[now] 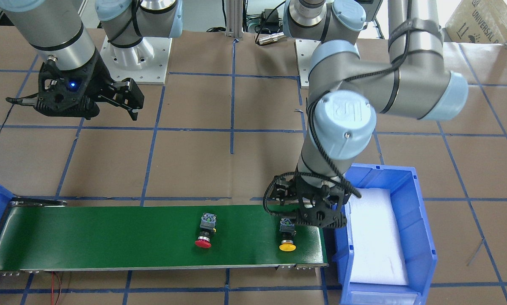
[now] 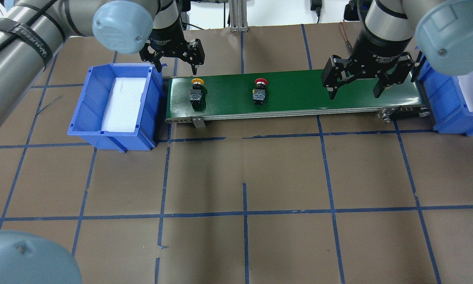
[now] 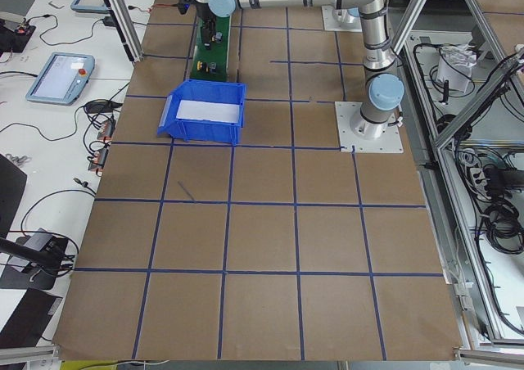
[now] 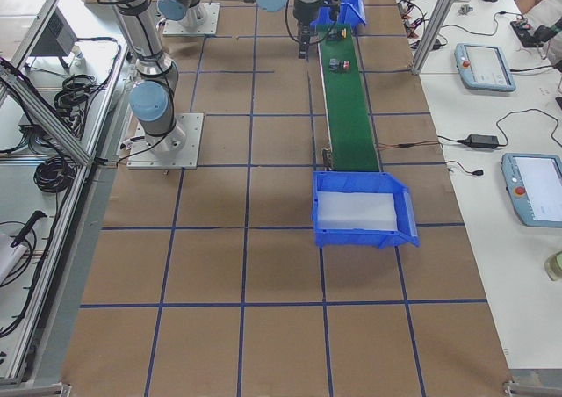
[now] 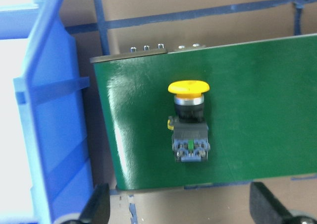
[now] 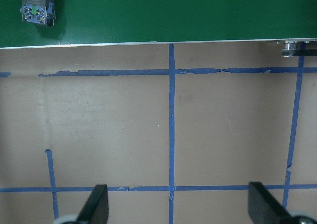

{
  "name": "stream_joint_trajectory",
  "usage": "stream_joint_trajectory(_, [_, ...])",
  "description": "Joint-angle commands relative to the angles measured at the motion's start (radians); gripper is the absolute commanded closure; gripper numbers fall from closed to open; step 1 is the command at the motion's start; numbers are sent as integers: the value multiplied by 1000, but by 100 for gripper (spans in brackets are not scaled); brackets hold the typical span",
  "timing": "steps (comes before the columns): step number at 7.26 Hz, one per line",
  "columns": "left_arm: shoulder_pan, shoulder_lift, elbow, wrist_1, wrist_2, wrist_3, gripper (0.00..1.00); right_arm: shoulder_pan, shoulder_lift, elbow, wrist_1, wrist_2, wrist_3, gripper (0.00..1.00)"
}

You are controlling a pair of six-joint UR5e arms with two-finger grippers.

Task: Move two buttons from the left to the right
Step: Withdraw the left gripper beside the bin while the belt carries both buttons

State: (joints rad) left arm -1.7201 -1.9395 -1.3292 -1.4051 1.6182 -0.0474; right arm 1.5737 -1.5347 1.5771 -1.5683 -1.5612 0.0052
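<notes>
Two buttons lie on their sides on the green conveyor belt (image 2: 299,94). The yellow button (image 2: 197,91) is near the belt's left end, and the red button (image 2: 260,92) is near the middle. My left gripper (image 2: 176,63) hangs open just over the belt's left end. In the left wrist view the yellow button (image 5: 189,125) lies ahead of the spread fingers (image 5: 99,204), untouched. My right gripper (image 2: 355,91) is open and empty above the table beside the belt's right part. The right wrist view shows brown table paper and the red button's block (image 6: 37,11) at the top left.
A blue bin (image 2: 80,122) lined with white foam stands against the belt's left end. Another blue bin (image 2: 443,106) stands at the right end. The table is brown paper with a grid of blue tape. Both robot bases stand behind the belt.
</notes>
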Motion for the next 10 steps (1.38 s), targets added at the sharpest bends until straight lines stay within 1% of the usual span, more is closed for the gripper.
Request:
stream_joint_trajectory(1, [-1, 158, -94, 15, 6, 1, 0, 2, 2, 0, -10, 1, -1, 0])
stream_joint_trajectory(2, [10, 200, -149, 0, 11, -3, 0, 3, 2, 0, -10, 1, -1, 0])
stream_joint_trajectory(4, [16, 275, -267, 12, 9, 3, 0, 2, 1, 0, -1, 0, 1, 0])
stream_joint_trajectory(5, [28, 301, -290, 12, 5, 4, 0, 2, 2, 0, -7, 0, -2, 0])
stream_joint_trajectory(10, [36, 313, -294, -3, 12, 34, 0, 2, 4, 0, -7, 0, -1, 0])
